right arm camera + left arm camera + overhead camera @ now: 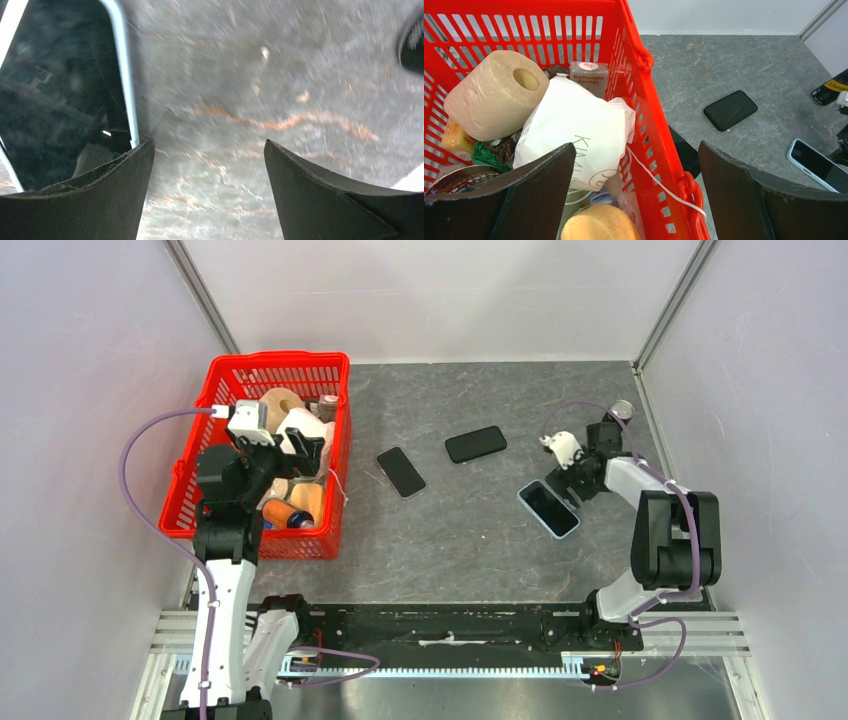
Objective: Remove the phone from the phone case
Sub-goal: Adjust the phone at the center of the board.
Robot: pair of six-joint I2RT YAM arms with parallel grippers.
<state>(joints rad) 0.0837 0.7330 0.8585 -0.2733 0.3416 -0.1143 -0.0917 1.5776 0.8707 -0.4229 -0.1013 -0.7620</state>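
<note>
Just left of your right gripper [207, 145] lies the cased phone [60, 100]; your jaws stand wide and empty, probably to straddle its edge.

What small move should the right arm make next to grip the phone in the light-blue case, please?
Probably shift the right gripper sideways toward the black-screened phone in the light-blue case. Its open jaws frame only bare grey table, with the case's edge beside one finger, so closing now would likely catch nothing.
</note>
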